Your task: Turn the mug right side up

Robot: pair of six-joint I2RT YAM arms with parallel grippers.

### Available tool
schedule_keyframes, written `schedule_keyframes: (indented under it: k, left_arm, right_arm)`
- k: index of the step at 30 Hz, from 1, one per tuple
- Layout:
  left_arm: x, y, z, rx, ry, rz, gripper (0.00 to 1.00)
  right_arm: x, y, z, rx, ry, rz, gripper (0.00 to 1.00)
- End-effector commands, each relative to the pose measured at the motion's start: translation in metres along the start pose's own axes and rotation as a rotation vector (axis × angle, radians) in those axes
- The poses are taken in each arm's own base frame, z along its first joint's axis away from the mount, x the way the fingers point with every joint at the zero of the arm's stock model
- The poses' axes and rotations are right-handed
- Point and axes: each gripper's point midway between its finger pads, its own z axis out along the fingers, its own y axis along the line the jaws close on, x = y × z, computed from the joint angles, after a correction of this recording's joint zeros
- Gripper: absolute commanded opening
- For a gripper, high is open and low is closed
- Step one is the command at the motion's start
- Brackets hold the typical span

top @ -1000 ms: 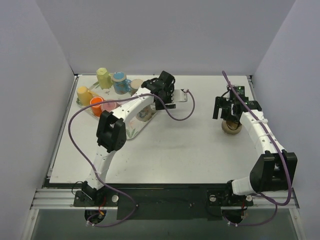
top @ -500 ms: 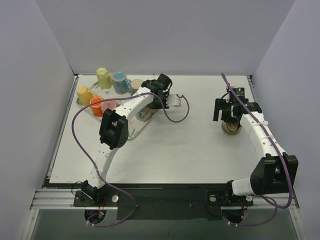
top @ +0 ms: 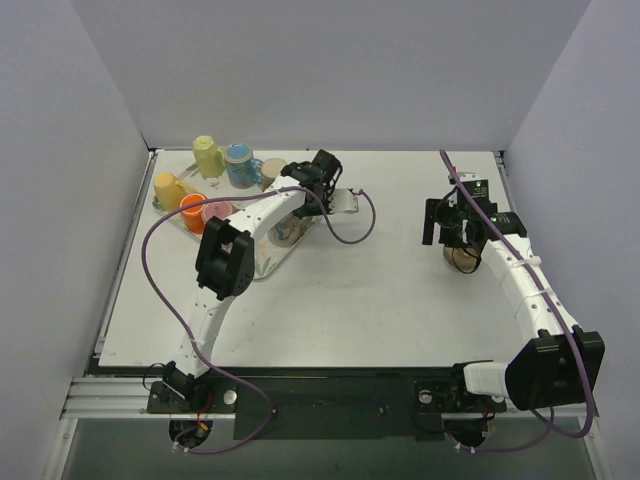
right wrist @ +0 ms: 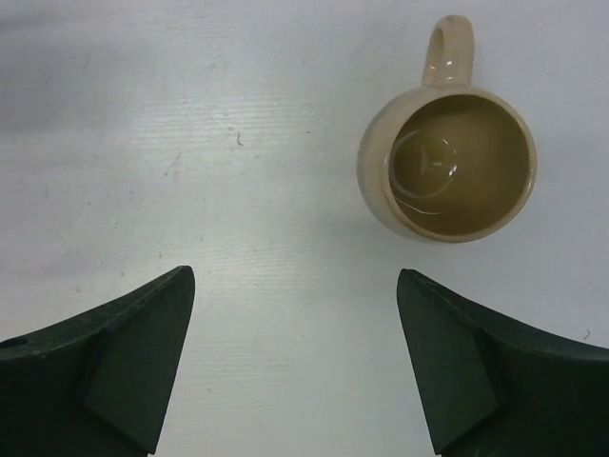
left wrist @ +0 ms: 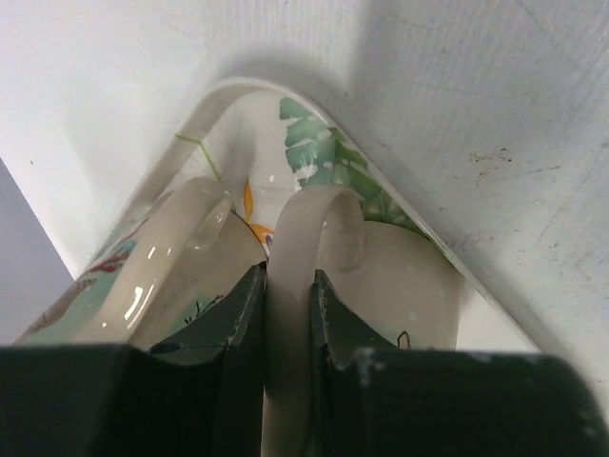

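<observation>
Cream mug (left wrist: 409,286) handle pinched by left gripper (left wrist: 287,309) at tray (left wrist: 249,88) corner.
Well apart from tray, right gripper (right wrist: 295,362) spread wide near upright tan mug (right wrist: 447,164).

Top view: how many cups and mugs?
8: six cups far left; cream mug on the tray, in the left gripper; tan mug by the right gripper. Others may be hidden.

Glossy glazed tan mug (right wrist: 447,167) and cream mug (left wrist: 328,214), glossy leaf-printed tray (left wrist: 314,133), matt scuffed white table (right wrist: 190,143).
</observation>
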Motion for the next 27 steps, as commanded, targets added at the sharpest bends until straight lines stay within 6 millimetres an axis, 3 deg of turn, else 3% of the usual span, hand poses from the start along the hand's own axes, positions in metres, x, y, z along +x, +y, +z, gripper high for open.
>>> schedule_keyframes:
  k: [1, 2, 4, 5, 6, 8, 9, 10, 11, 12, 13, 14, 15, 16, 18, 22, 27]
  left_arm:
    - [-0.019, 0.017, -0.057, -0.102, -0.156, -0.230, 0.00]
    - [-0.025, 0.031, -0.066, -0.158, -0.215, -0.268, 0.00]
    - [-0.025, 0.040, -0.090, -0.211, -0.294, -0.340, 0.00]
    - [-0.022, 0.040, -0.105, -0.226, -0.324, -0.389, 0.00]
    - [-0.021, 0.044, -0.112, -0.225, -0.358, -0.423, 0.00]
    - [-0.021, 0.042, -0.128, -0.183, -0.414, -0.498, 0.00]
    - [-0.022, 0.044, -0.140, -0.175, -0.445, -0.548, 0.00]
    - [-0.020, 0.046, -0.146, -0.154, -0.474, -0.578, 0.00]
    - [-0.020, 0.045, -0.152, -0.139, -0.492, -0.617, 0.00]
    - [-0.019, 0.045, -0.154, -0.119, -0.509, -0.633, 0.00]
    - [-0.019, 0.043, -0.158, -0.100, -0.522, -0.654, 0.00]
    - [-0.018, 0.039, -0.157, -0.062, -0.543, -0.669, 0.00]
    - [-0.021, 0.038, -0.168, -0.033, -0.592, -0.710, 0.00]
    - [-0.022, 0.033, -0.173, 0.034, -0.647, -0.739, 0.00]
    - [-0.032, 0.030, -0.205, 0.136, -0.761, -0.816, 0.00]
    - [-0.045, 0.012, -0.247, 0.261, -0.841, -0.813, 0.00]
    - [-0.056, -0.008, -0.268, 0.328, -0.879, -0.783, 0.00]
  right_arm:
    - [0.001, 0.021, -0.019, -0.080, -0.037, -0.028, 0.82]
    - [0.001, 0.032, -0.024, -0.125, -0.051, -0.027, 0.82]
    - [0.000, 0.058, -0.029, -0.226, -0.098, -0.047, 0.82]
    - [-0.010, 0.078, -0.035, -0.286, -0.162, -0.064, 0.82]
    - [-0.007, 0.087, -0.038, -0.321, -0.179, -0.075, 0.83]
    - [-0.010, 0.125, -0.051, -0.436, -0.249, -0.120, 0.84]
    - [-0.026, 0.139, -0.059, -0.488, -0.328, -0.086, 0.84]
    - [-0.017, 0.155, -0.059, -0.550, -0.322, -0.084, 0.84]
    - [-0.040, 0.170, -0.070, -0.621, -0.421, -0.020, 0.84]
    - [-0.034, 0.184, -0.068, -0.685, -0.417, 0.008, 0.84]
    - [-0.051, 0.199, -0.077, -0.765, -0.479, 0.086, 0.84]
    - [-0.043, 0.210, -0.074, -0.812, -0.463, 0.108, 0.84]
    - [-0.055, 0.223, -0.081, -0.885, -0.496, 0.168, 0.84]
    - [-0.050, 0.231, -0.083, -0.929, -0.478, 0.182, 0.84]
    - [-0.054, 0.245, -0.089, -1.003, -0.456, 0.262, 0.84]
    - [-0.059, 0.258, -0.124, -1.134, -0.490, 0.395, 0.84]
    - [-0.058, 0.275, -0.144, -1.171, -0.497, 0.417, 0.81]
